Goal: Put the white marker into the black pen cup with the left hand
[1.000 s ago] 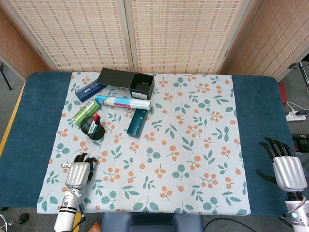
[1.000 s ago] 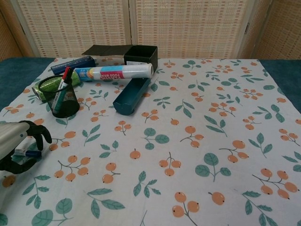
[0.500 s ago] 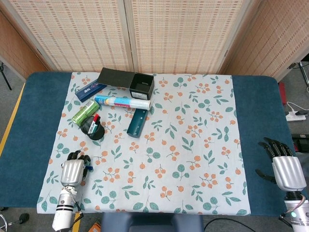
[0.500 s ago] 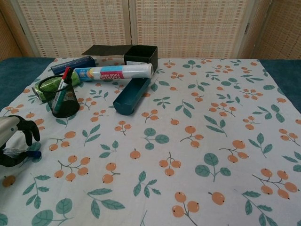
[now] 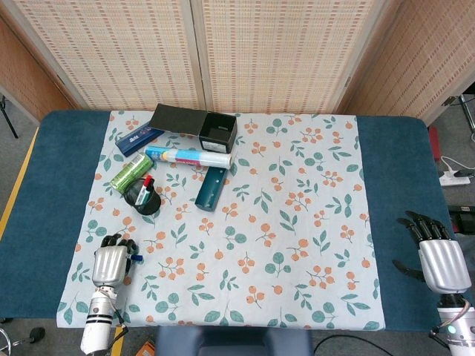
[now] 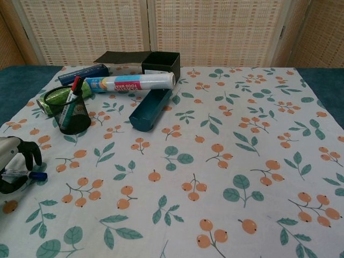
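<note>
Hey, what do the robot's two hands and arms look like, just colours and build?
Both match: the left hand and right hand have a ribbed silver metal back with black fingers. Below each is a white and silver wrist segment; the left one carries dark bands, and the right one shows a small green light near the frame's bottom edge. No sleeves are visible, but loose cables show at the wrists.

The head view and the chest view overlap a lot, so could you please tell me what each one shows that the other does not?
Only the head view shows the right hand, fingers spread over the blue table edge. Only the chest view shows the white marker clearly, its blue cap poking out from the left hand. Both share the left hand, the black pen cup holding a red-capped pen, the food wrap roll and the teal box.
</note>
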Motion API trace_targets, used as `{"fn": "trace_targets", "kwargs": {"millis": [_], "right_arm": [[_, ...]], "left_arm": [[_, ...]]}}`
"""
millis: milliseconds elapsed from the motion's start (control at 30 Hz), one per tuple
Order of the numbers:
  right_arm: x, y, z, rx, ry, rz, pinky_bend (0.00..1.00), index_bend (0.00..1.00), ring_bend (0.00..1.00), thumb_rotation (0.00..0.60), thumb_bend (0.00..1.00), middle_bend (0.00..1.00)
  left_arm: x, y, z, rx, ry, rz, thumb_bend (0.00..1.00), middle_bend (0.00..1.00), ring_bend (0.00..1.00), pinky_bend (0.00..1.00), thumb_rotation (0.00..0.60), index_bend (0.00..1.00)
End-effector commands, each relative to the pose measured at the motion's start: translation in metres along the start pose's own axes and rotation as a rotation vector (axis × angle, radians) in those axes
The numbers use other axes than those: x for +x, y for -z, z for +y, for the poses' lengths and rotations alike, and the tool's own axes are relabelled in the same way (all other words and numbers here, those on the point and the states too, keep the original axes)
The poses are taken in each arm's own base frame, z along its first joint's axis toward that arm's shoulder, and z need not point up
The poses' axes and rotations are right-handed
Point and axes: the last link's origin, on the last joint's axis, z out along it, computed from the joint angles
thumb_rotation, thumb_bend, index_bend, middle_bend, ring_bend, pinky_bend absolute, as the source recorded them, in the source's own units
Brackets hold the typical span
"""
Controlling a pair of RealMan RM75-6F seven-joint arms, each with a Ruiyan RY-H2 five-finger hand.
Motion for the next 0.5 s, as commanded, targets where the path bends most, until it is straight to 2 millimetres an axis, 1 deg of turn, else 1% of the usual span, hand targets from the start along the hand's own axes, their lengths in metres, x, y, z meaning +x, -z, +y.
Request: {"fn": "trace_targets", "kwargs": {"millis": [33, 167, 300, 500], "right_arm": [[0.0004, -0.0002, 0.0002, -0.001, 0.002, 0.002, 0.19, 0.23, 0.14, 0.6, 0.04, 0.13], [0.0004, -0.0001, 0.0002, -0.002, 0.005, 0.003, 0.19, 0.23, 0.14, 0.6, 0.04, 0.13], [0.0004, 0.0, 0.0002, -0.003, 0.006, 0.003, 0.19, 0.23, 0.14, 0.6, 0.04, 0.13], [0.0001, -0.0001, 0.0002, -0.003, 0.007, 0.002, 0.19, 0.23, 0.14, 0.6, 0.04, 0.13]], "left_arm": [[-0.0013, -0.0004, -0.0008, 0.003, 0.001, -0.004, 0.35, 0.44, 0.2, 0.2, 0.6, 0.45], [-0.0025, -0.0007, -0.0017, 0.007, -0.001, -0.004, 0.35, 0.45, 0.2, 0.2, 0.6, 0.46], [-0.003, -0.0009, -0.0025, 0.015, -0.017, 0.01, 0.35, 0.49, 0.22, 0.22, 0.6, 0.51], [-0.0029, -0.0019, -0.0035, 0.025, -0.025, 0.024, 0.36, 0.56, 0.24, 0.23, 0.6, 0.57]]}}
